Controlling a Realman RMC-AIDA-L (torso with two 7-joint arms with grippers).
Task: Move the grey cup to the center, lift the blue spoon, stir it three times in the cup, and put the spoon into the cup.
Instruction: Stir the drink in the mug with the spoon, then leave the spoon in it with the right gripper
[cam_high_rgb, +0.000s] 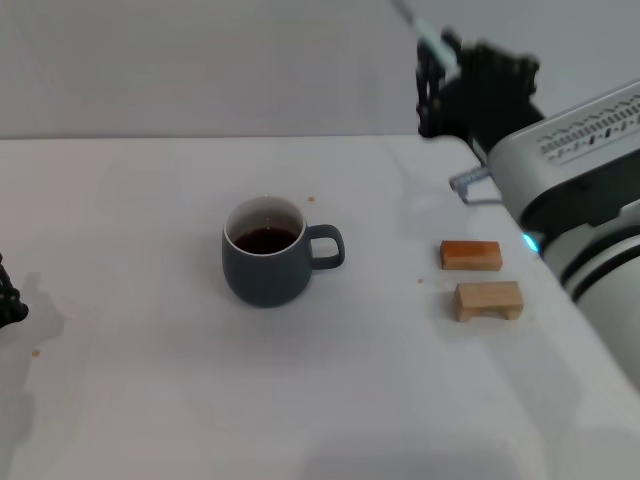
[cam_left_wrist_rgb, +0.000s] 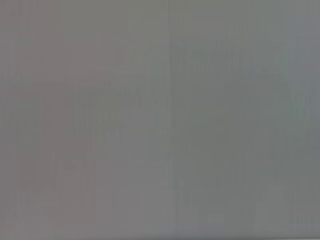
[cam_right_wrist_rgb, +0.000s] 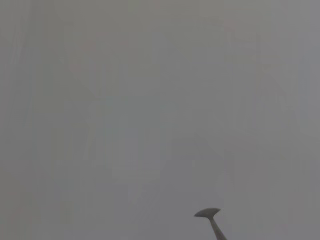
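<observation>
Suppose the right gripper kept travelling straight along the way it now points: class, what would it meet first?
Probably nothing close. The right gripper, raised beyond the table's far right, holds the blue spoon pointing up and away; its wrist view shows only the spoon's bowl against blank grey. The grey cup sits well off that line.

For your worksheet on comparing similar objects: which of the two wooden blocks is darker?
The orange-brown wooden block, the one farther from the camera; the pale tan wooden block lies just in front of it.

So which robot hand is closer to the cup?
Hard to call. The right gripper is raised behind and right of the grey cup, holding the blue spoon. The left gripper sits at the table's left edge.
</observation>
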